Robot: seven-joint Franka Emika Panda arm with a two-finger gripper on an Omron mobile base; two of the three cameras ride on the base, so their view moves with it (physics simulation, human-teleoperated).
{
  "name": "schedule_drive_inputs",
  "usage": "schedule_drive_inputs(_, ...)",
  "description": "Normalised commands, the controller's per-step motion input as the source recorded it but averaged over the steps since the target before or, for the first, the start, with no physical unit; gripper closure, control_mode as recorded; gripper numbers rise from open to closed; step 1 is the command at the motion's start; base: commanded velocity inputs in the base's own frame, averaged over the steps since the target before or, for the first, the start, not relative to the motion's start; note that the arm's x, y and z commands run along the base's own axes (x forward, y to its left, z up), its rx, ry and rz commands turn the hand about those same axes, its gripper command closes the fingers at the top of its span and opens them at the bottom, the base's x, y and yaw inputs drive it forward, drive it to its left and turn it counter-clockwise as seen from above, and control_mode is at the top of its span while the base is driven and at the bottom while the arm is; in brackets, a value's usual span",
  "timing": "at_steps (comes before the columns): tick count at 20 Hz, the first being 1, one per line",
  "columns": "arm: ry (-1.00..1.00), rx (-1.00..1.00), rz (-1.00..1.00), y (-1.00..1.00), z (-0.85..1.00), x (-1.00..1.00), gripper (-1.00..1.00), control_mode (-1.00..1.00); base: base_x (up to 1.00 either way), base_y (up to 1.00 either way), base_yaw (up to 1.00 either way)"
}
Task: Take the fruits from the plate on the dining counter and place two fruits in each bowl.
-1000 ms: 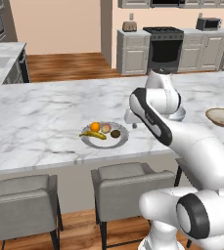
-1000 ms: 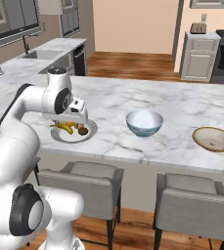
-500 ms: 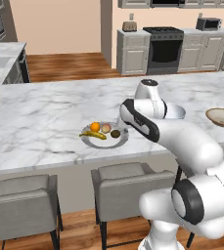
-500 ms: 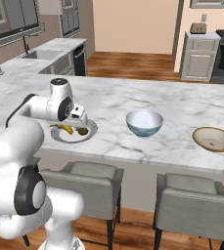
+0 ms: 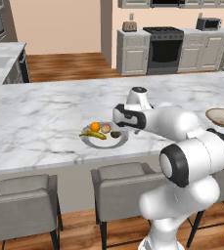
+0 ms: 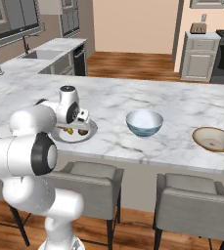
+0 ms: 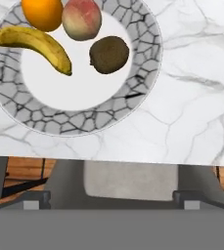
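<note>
Here the plate [image 7: 147,73] lies on the dining counter [image 5: 45,122] near its front edge, with all 4 fruits on it. In the hand view the orange [image 7: 41,12] sits at about 11 o'clock on the plate, the peach [image 7: 81,19] at 12 o'clock just beside it, the kiwi [image 7: 109,54] toward 2 o'clock, and the banana [image 7: 33,45] runs from 9 o'clock in toward the centre. The orange and peach look to be touching; the kiwi stands a little apart from both.

In the left base view the gripper [image 5: 117,117] hangs just beside the plate [image 5: 90,141] at its 3 o'clock side, above the counter, with the arm bent back toward the base. Its fingers are spread wide and hold nothing.

In the right base view the white and blue bowl [image 6: 144,122] stands on the counter at 3 o'clock from the plate [image 6: 90,132], well apart from it, and the tan bowl [image 6: 214,139] lies farther along the same line. 3 grey chairs [image 6: 93,188] stand under the counter's front edge.
</note>
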Motion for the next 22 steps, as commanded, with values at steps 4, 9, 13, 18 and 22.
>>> schedule_drive_inputs(4,0.01,0.00,0.00,0.09,-0.24,0.50,-1.00,-1.00,0.00,0.00,0.00)
schedule_drive_inputs(9,0.00,0.00,0.00,0.01,-0.19,0.22,-1.00,-1.00,0.00,0.00,0.00)
schedule_drive_inputs(13,0.00,-0.02,0.00,0.09,-0.45,0.13,-1.00,-1.00,0.00,0.00,0.00)
schedule_drive_inputs(18,-0.01,-0.03,0.00,0.14,-0.31,0.04,-1.00,-1.00,0.00,0.00,0.00)
schedule_drive_inputs(22,-0.03,0.00,0.00,0.00,0.00,0.02,-1.00,-1.00,0.00,0.00,0.00)
